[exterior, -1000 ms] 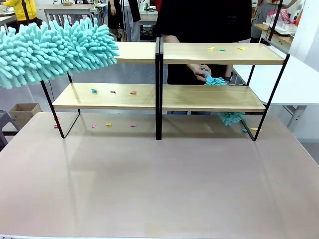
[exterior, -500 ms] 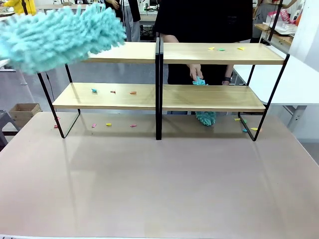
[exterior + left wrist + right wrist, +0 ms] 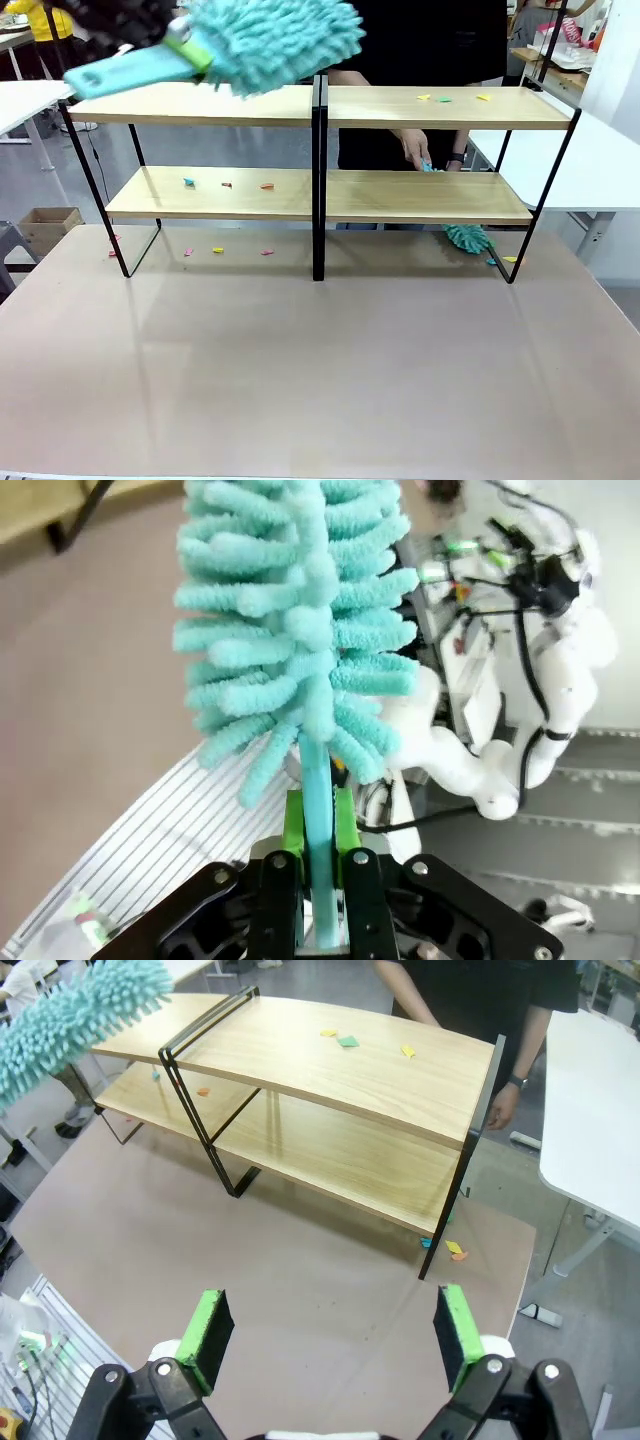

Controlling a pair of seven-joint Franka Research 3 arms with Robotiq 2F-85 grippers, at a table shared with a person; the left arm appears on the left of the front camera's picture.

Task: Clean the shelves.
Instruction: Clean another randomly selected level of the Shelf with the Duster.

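Note:
The shelves (image 3: pixel 420 196) stand across the far side of the table, light-wood boards in a black frame. My left gripper (image 3: pixel 188 42) is high at the upper left, shut on the teal handle of a fluffy teal duster (image 3: pixel 275 35) whose head hangs over the top board near the central post. In the left wrist view the left gripper (image 3: pixel 320 880) clamps the duster (image 3: pixel 300 630) handle between its green pads. My right gripper (image 3: pixel 330 1335) hovers open above the table, facing the shelves (image 3: pixel 350 1070). Small coloured scraps (image 3: pixel 440 98) lie on the top right board and the lower left board (image 3: pixel 225 184).
A person stands behind the shelves; a hand (image 3: pixel 415 150) holds a small teal duster (image 3: pixel 467 237) that hangs below the lower right board. More scraps (image 3: pixel 215 250) lie on the table under the left half and by the right leg (image 3: pixel 500 260). A white table (image 3: pixel 600 160) stands at the right.
My left gripper has swung the duster rightward, from left of the shelves to above the central post, and its handle now shows. The person's small duster moved left, then back right under the lower board.

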